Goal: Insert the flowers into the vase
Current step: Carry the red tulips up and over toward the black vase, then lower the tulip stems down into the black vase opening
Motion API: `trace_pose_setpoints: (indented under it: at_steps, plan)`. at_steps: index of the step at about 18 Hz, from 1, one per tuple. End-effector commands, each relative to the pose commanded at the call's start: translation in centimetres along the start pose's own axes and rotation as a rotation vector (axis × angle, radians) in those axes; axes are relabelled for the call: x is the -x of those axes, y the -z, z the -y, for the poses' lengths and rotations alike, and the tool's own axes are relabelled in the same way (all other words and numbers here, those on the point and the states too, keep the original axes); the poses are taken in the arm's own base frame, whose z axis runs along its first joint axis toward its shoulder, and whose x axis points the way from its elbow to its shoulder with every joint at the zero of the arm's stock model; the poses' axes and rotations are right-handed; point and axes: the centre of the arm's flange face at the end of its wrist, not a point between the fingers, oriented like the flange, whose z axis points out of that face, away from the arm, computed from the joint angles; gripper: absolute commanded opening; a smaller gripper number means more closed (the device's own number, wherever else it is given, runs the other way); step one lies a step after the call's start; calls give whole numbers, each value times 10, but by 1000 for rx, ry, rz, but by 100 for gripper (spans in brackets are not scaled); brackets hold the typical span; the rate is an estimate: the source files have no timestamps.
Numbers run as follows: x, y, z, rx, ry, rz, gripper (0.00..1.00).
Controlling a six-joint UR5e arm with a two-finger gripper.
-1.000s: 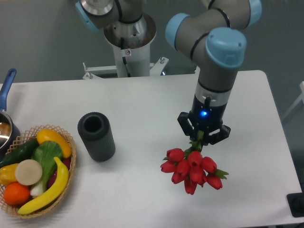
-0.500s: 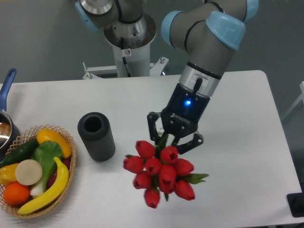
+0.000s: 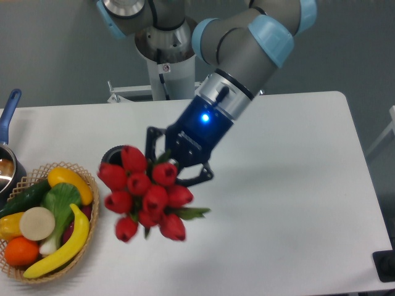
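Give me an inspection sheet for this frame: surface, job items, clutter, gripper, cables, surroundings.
Surface: white table, right half bare.
Job's things: flowers held in the air, red buds toward the camera, covering most of the vase; only a sliver of its dark rim shows.
Clutter: wicker basket of fake fruit and vegetables at front left; blue-handled pot at the left edge.
Gripper: gripper shut on the stems, blue light on.
Cables: a dark one hanging by the robot base behind the table.
Surroundings: grey wall, robot base pedestal behind the table, dark object at bottom right.
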Motion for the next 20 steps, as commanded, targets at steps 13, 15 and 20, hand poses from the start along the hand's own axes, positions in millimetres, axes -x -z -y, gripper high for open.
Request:
trace_pose_setpoints:
  at_steps: [13,15,20]
  plan:
    - [-55,36,-56,-170,-81,-86,19]
    - [-54,34,-59,-169,-85,-90,19]
    - [-47,30,-66,-168,-108,-91,19]
